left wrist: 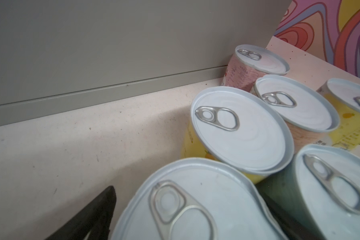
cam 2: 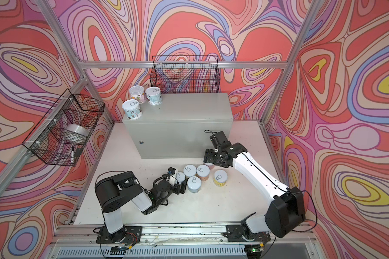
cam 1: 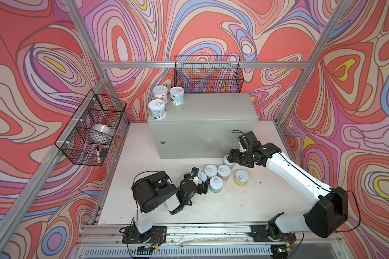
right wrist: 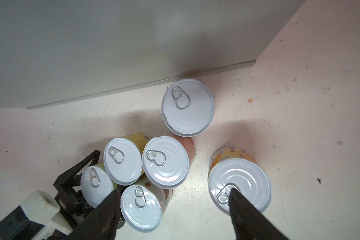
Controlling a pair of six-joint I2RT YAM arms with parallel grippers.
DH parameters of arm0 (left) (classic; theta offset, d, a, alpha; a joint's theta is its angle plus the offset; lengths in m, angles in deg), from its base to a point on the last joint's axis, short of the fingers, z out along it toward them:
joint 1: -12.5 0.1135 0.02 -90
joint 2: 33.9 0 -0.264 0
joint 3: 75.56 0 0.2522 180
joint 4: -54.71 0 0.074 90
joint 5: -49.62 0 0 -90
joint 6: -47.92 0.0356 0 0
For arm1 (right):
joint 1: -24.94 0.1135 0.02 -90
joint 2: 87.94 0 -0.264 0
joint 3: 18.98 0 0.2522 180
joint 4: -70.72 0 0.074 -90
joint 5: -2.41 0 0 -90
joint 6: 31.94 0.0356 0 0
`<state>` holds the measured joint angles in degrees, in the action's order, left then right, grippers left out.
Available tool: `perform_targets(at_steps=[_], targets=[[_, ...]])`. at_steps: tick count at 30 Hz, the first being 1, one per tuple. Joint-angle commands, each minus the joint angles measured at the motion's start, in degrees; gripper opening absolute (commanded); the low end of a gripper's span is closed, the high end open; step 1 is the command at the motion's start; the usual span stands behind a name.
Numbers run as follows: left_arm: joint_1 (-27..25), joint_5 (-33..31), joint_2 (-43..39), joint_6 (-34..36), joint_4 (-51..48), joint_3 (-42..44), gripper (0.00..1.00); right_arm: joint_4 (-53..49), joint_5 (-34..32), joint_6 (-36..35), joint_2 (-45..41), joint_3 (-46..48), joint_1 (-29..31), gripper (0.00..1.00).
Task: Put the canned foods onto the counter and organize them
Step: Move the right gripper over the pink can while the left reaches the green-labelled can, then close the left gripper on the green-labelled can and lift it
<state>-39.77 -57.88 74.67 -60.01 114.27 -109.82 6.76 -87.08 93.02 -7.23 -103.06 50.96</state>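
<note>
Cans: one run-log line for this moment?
counter: three cans | table: six cans | left gripper: open, fingers astride a can | right gripper: open, empty, above cans

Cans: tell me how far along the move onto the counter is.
Done: three cans stand at the left end of the counter top. In hand: the left gripper is open around the leftmost table can, not yet closed; the right gripper hangs open above the pink can. Left: all six cans on the table, that pair included.

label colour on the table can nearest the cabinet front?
Pink, with small dark print. The can shows its side best in the left wrist view.
</note>
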Motion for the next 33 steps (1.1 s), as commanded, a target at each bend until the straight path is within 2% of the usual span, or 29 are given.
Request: perform_targets(at_steps=[1, 5, 12, 14, 20, 24, 27, 31, 33], targets=[[-0.2, -4.3, 1.7, 0.2, 4.4, -1.3, 1.0, 0.4, -1.5, -0.6, -0.4, 1.3, 0.2, 0.84], [-0.1, -7.3, 2.9, 0.4, 4.6, -1.6, 0.92, 0.5, -2.0, -0.6, -0.6, 2.3, 0.2, 0.83], [-0.1, -9.8, 1.8, 1.6, 4.6, 0.8, 0.71, 0.9, -2.4, -0.6, -0.2, 3.0, 0.2, 0.83], [-0.1, -9.8, 1.3, 2.2, 4.6, 1.3, 0.61, 1.2, -2.3, -0.4, 0.0, 3.1, 0.2, 0.83], [0.0, -8.5, -1.5, 2.6, 4.4, 3.0, 0.22, 1.7, -2.3, -0.2, 0.3, 3.4, 0.2, 0.82], [0.1, -7.2, -5.2, 2.0, 3.7, 5.5, 0.01, 2.2, -1.8, 0.0, 0.7, 3.3, 0.2, 0.82], [0.4, -4.6, -13.1, 1.0, -3.7, 6.7, 0.0, 2.3, -1.5, 0.0, 0.9, 2.8, 0.2, 0.82], [0.4, -0.9, -29.6, -0.4, -28.2, 3.2, 0.0, 2.6, -1.4, 0.1, 0.2, 2.3, 0.2, 0.82], [0.4, -0.3, -37.1, -0.4, -37.3, 1.7, 0.0, 2.7, -1.2, 0.3, -0.1, 1.9, 0.2, 0.82]])
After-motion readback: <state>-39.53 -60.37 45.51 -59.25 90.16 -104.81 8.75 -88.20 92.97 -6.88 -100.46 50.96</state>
